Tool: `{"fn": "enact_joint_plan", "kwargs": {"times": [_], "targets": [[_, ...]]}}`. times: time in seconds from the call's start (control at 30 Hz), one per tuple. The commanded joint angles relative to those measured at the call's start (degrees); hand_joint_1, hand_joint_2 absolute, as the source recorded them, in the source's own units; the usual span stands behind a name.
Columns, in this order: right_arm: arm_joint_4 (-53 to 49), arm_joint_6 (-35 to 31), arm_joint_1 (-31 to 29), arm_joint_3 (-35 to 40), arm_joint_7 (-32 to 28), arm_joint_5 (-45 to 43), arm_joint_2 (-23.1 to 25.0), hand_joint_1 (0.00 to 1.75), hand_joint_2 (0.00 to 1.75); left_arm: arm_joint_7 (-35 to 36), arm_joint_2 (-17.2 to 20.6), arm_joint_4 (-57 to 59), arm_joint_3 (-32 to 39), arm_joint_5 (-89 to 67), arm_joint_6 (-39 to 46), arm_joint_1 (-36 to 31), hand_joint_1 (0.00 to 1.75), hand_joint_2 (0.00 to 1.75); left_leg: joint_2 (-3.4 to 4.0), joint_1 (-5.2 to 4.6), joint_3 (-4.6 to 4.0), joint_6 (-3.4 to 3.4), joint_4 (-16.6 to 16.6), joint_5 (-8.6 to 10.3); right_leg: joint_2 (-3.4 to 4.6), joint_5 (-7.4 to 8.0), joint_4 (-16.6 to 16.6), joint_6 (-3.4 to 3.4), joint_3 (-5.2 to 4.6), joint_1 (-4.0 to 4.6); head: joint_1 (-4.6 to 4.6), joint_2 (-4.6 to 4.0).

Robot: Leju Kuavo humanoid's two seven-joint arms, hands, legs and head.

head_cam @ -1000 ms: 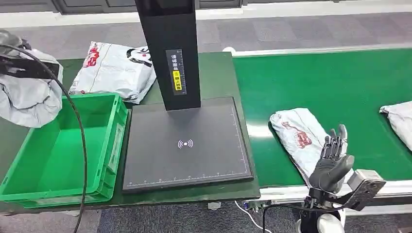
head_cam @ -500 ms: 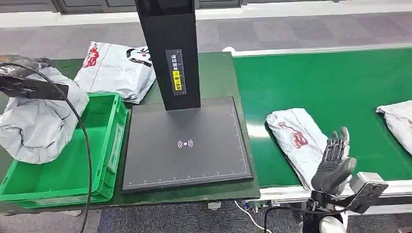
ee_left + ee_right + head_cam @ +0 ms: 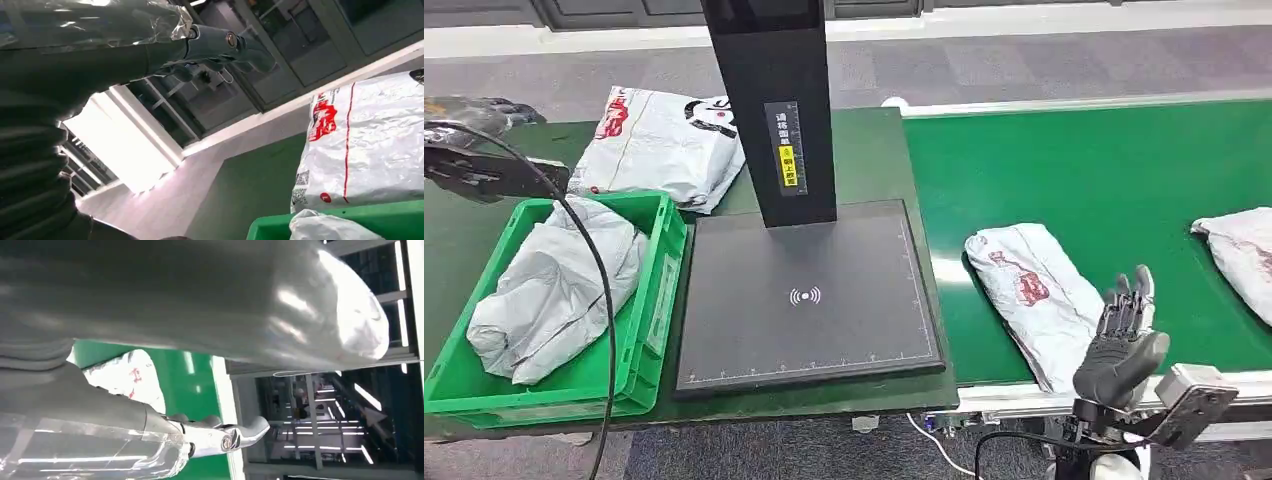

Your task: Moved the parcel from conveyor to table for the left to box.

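- Green conveyor belt [image 3: 1104,170] runs along the right side, butting against a dark green desk [image 3: 874,150] that carries a flat black scanner pad [image 3: 809,295] with its upright post.
- Right hand [image 3: 1121,345], dark and many-fingered, hangs at the belt's near edge with fingers spread and upright, holding nothing.
- Just beside it lies the task's thing, a white plastic mailer parcel with red print [image 3: 1036,298], flat on the belt.
- Judging by its wrinkled film, it is light, soft and slippery; a wide grip across the padded middle should hold better than a corner.
- Left hand [image 3: 474,115] hovers empty over the green plastic crate [image 3: 664,270], fingers apart, where a grey crumpled bag [image 3: 554,290] lies.
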Motion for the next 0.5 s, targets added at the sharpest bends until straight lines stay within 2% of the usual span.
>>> {"fn": "enact_joint_plan", "kwargs": {"times": [0.03,0.07,0.1,0.13,0.2,0.23,0.27,0.3,0.33,0.5], "targets": [[-0.49,0.63,0.63,-3.21,0.83,0.12,1.35,0.0,0.0,1.19,-1.65,0.84,-0.96,2.29,-0.2,-3.79,0.0,1.75,-0.22,0.09,-0.05,0.07,0.0,0.03,-0.21,0.0,-0.1,0.03,0.08,0.1,0.0,0.0],[-0.44,0.62,0.68,-3.26,0.85,0.14,1.35,0.0,0.0,1.21,-1.64,0.84,-0.91,2.35,-0.18,-3.88,0.0,1.75,-0.24,0.08,-0.04,0.1,-0.02,0.04,-0.22,-0.01,-0.11,0.05,0.09,0.08,0.0,0.0],[-0.29,0.76,0.69,-3.13,1.18,0.88,1.12,0.0,1.75,1.34,-1.76,0.95,0.18,3.67,0.42,-3.76,0.0,1.75,-0.13,0.06,-0.06,0.05,0.04,0.01,-0.12,-0.01,-0.03,0.02,0.02,0.06,0.0,0.0],[-0.15,0.54,0.69,-3.05,1.69,2.1,0.89,0.0,1.75,1.55,-2.26,1.0,3.05,6.51,2.46,-2.97,0.0,1.75,-0.15,0.05,-0.05,0.07,0.01,0.03,-0.15,0.0,-0.06,0.03,0.04,0.06,0.0,0.0],[0.32,-0.36,-0.2,-3.4,3.42,5.48,0.21,0.0,1.75,0.35,-5.22,-0.94,16.55,19.39,9.98,2.73,0.0,1.75,-0.17,0.08,-0.03,0.09,-0.02,0.04,-0.16,0.02,-0.12,0.05,0.09,0.09,0.0,0.0],[0.69,-1.24,-1.76,-3.66,4.21,7.94,0.1,0.0,1.75,0.33,-8.32,-3.75,24.8,26.67,13.88,8.0,0.0,1.75,-0.15,0.06,0.04,0.11,-0.09,0.06,-0.14,0.04,-0.17,0.05,0.13,0.07,0.0,0.0],[0.92,-2.02,-3.16,-3.77,5.12,10.59,0.3,0.0,1.75,-0.03,-11.27,-7.12,30.21,30.07,17.83,12.58,0.0,1.75,-0.14,-0.02,0.03,0.08,-0.09,0.08,-0.14,0.03,-0.12,0.05,0.09,-0.02,0.0,0.0],[1.16,-2.29,-4.54,-3.74,6.02,12.28,0.62,0.0,1.75,0.62,-13.7,-9.7,32.24,30.71,20.55,16.35,0.0,1.75,-0.19,-0.02,0.08,0.11,-0.19,0.13,-0.17,0.08,-0.24,0.07,0.18,-0.01,0.02,0.0],[1.2,-2.33,-4.81,-3.69,6.24,12.49,0.71,0.0,1.75,0.9,-14.12,-10.19,32.05,30.45,21.2,17.12,0.0,1.75,-0.29,0.0,0.19,0.15,-0.33,0.21,-0.28,0.14,-0.43,0.1,0.35,0.01,0.0,0.0],[1.06,-2.49,-4.32,-3.74,6.27,12.56,0.95,0.0,1.75,0.97,-13.86,-10.31,32.46,30.4,21.29,16.66,0.0,1.75,-0.01,-0.13,0.16,0.11,-0.13,0.07,0.0,0.09,-0.19,0.07,0.21,-0.07,-0.02,0.0]]}}
